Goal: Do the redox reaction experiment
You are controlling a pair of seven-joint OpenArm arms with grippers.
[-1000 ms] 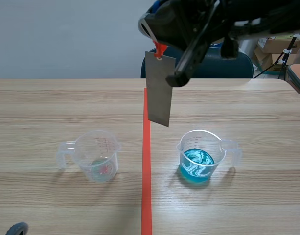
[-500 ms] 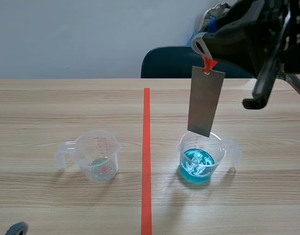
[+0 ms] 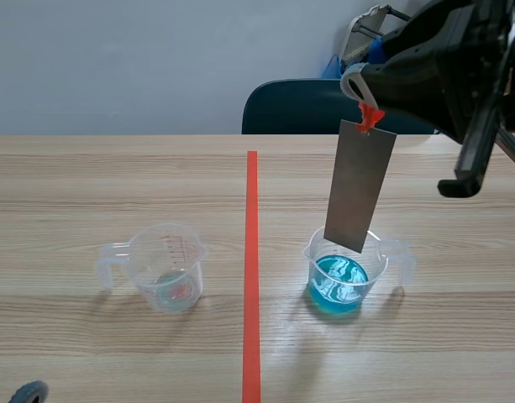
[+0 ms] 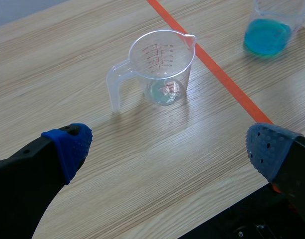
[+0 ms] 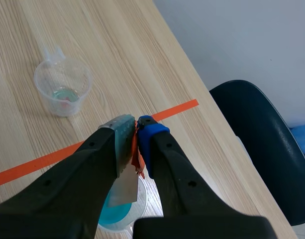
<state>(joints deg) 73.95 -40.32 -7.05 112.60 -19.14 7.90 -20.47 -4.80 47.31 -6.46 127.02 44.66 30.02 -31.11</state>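
Observation:
A grey metal strip [image 3: 359, 185] hangs by a small red tag [image 3: 370, 115] from my right gripper [image 3: 362, 88], which is shut on the tag high above the table. The strip's lower end sits at the rim of a clear beaker of blue liquid [image 3: 341, 270]. From the right wrist, the strip [image 5: 126, 188] drops over the blue beaker [image 5: 123, 211] under the closed fingers [image 5: 135, 130]. A second clear beaker [image 3: 166, 267] with a little clear liquid stands left of the tape line. My left gripper [image 4: 167, 147] hovers open, short of that beaker [image 4: 159, 67].
An orange-red tape line [image 3: 251, 269] runs down the table's middle between the two beakers. A dark blue chair [image 3: 324, 107] stands behind the far edge. The table's right edge [image 3: 505, 155] lies close to the right arm.
My right arm has carried the hanging strip from over the tape line rightward and down, so its lower end now reaches the blue beaker's rim. Left arm unchanged.

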